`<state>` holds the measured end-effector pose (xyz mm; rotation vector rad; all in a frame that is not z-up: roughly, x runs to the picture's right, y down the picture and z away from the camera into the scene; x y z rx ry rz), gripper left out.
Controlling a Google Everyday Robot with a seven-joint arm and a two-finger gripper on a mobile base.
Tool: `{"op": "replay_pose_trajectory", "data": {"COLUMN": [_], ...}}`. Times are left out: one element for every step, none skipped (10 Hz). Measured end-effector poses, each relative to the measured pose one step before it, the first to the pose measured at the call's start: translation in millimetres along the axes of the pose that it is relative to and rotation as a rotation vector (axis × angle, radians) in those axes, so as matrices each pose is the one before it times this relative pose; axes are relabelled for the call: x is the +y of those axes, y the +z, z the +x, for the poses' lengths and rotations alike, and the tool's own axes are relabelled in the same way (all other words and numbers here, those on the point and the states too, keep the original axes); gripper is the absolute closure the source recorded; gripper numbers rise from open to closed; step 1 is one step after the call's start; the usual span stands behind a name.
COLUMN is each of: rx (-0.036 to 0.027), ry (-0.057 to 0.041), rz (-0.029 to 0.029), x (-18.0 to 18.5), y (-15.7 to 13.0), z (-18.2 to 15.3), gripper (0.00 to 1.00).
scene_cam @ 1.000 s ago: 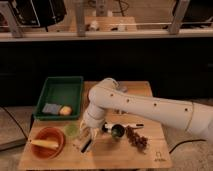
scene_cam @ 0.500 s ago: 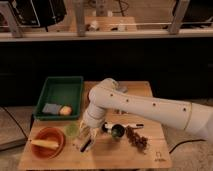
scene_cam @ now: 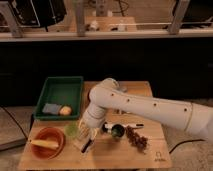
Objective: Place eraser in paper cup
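Looking down from the single camera view: the white arm (scene_cam: 145, 106) reaches across the wooden surface (scene_cam: 125, 152), its hand (scene_cam: 88, 136) low at the front-left, right of the orange bowl (scene_cam: 47, 142) and the small light-green cup (scene_cam: 72, 130). A dark oblong bit at the hand's tip (scene_cam: 86, 146) is probably the eraser, touching or nearly touching the surface; whether the hand is clenched on it I cannot tell. The paper cup is not made out, possibly hidden under the hand. A dark green cup (scene_cam: 117, 131), a marker pen (scene_cam: 127, 125) and a dark reddish cluster (scene_cam: 136, 138) lie to the right; a green tray (scene_cam: 60, 85) sits behind.

Handling judgement: the eraser should be light, firm with slight give, grippy rather than slick, not fragile. Best taken across its short sides, mid-length, so it hangs level for dropping.
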<state>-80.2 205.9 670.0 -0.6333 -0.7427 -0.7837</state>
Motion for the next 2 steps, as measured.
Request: {"op": "replay_pose_trajectory", "data": {"rx": [-0.00094, -0.00103], "ry": [-0.00097, -0.00113], "rz": [0.00016, -0.00061], "x": [-0.26, -0.69], "y": [-0.16, -0.22], "z": [-0.3, -0.28], "gripper": [0.2, 0.2]}}
